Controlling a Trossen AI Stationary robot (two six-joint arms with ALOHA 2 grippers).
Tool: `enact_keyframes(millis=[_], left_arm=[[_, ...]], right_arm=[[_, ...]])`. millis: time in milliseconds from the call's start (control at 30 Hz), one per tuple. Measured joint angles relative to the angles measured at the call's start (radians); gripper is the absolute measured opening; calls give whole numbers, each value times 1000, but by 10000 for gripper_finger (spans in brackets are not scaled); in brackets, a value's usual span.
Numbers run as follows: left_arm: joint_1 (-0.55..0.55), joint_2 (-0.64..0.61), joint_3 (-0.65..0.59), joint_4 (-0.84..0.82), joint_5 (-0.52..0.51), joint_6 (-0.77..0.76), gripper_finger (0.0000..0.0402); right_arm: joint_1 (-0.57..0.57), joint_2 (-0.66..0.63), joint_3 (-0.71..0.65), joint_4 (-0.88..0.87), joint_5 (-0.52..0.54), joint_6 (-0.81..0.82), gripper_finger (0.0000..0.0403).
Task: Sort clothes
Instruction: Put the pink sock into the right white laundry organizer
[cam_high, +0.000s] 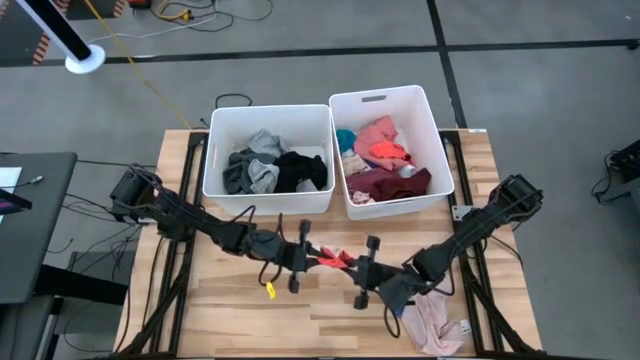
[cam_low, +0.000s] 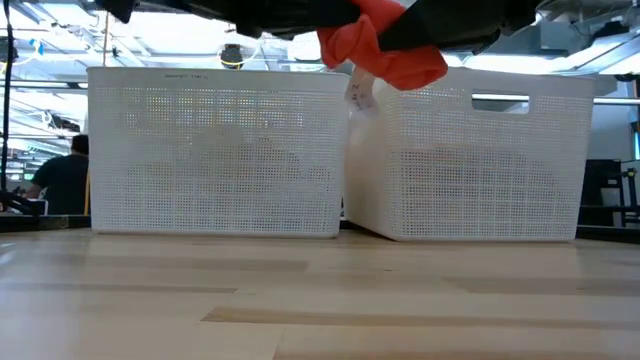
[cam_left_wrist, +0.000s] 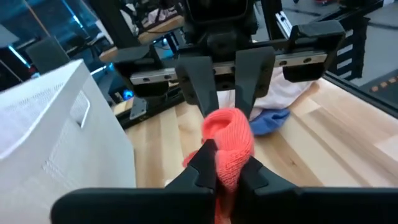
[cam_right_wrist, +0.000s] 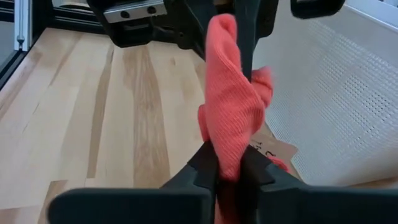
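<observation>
Because both grippers have hold of it at once, the single coral-red knit garment (cam_high: 333, 259) hangs stretched in the air above the table (cam_high: 330, 310), just in front of the two bins, looking like a handover or a spreading-out so its colour and kind can be judged before it is dropped. The left gripper (cam_high: 307, 254) is clenched on one end of it; in its wrist view the fabric is pinched tight between its two dark fingers (cam_left_wrist: 202, 168). The right gripper (cam_high: 360, 270) grasps the other end, its fingers (cam_right_wrist: 202, 165) pressed on the cloth, though I judge that hold may be loosening to pass the piece across. From the low view the garment (cam_low: 385, 45) rides above the rims, a small white tag (cam_low: 360, 92) dangling from it. Two white perforated bins stand side by side, touching or nearly so: the left bin (cam_high: 215, 165) holds dark and grey pieces, roughly four in a heap (cam_high: 275, 168), while the right bin (cam_high: 438, 150) holds pink, coral, maroon and a bit of teal, perhaps five (cam_high: 385, 160); exact counts are hard since they overlap. That split suggests sorting by colour, so the red piece likely belongs with the warm tones. One pale pink garment (cam_high: 432, 325) lies unsorted on the table by the right arm, a blue scrap (cam_left_wrist: 268, 121) beside it. One small yellow tag hangs from the left arm's cable.
</observation>
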Motion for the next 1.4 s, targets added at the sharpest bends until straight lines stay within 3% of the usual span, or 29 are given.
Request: enact_keyframes(millis=[667,1033,1400], left_arm=[[87,0,345,-324,-19,270,1],[264,-1,518,-359,-8,350,1],[475,-1,549,-364,119,232,1]], right_arm=[[177,0,0,-43,29,107,194],[264,0,0,-44,23,162,203],[266,0,0,-68,24,161,203]])
